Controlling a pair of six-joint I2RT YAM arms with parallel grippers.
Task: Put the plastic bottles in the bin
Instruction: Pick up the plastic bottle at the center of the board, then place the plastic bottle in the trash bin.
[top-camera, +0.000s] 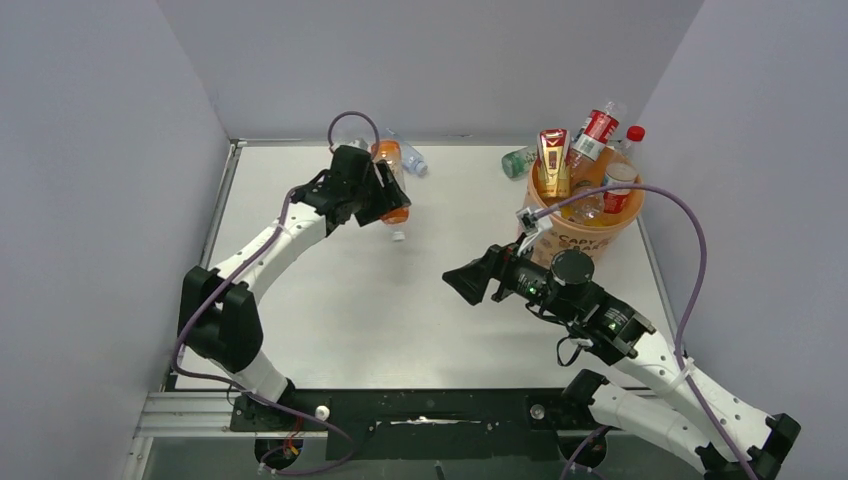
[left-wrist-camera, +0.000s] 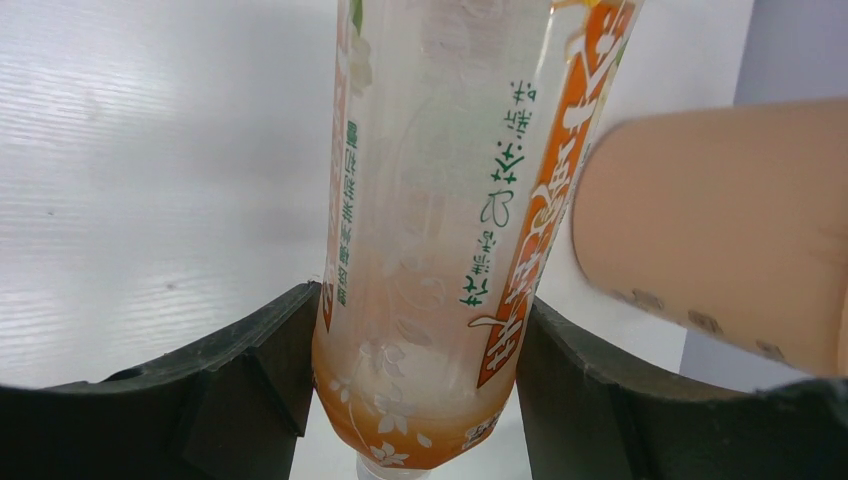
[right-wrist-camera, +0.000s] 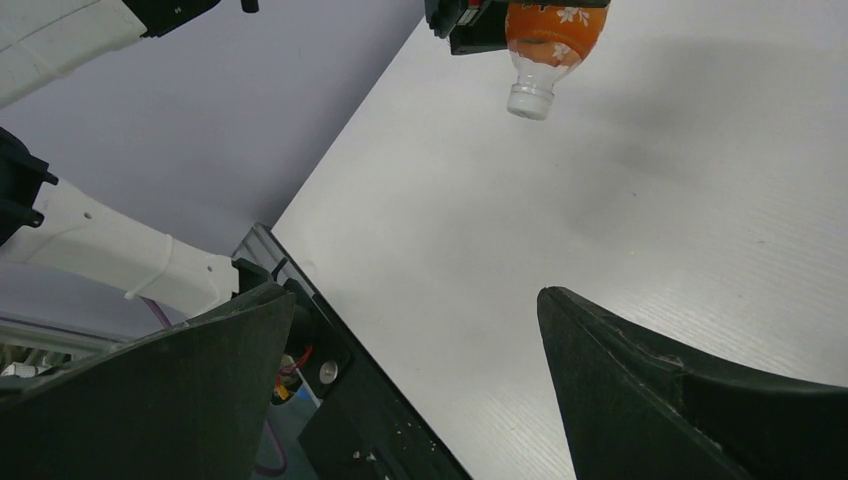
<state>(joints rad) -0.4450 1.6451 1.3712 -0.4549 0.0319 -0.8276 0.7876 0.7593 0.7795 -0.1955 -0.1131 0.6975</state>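
Left wrist view shows the orange bottle (left-wrist-camera: 430, 200) pinched by the left jaws near its shoulder. Its long axis is almost level and the white cap points to the front of the table. It hangs over the back of the table, a little left of the middle. The body is clear, with orange label and flower print. The bin (top-camera: 585, 240), at far right, holds several bottles (top-camera: 598, 130) standing crowded. The right jaws are spread wide beside the bin, with nothing between.

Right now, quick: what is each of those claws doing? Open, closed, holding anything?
Left gripper: closed on the orange bottle, held off the table.
Right gripper: open, holding nothing.
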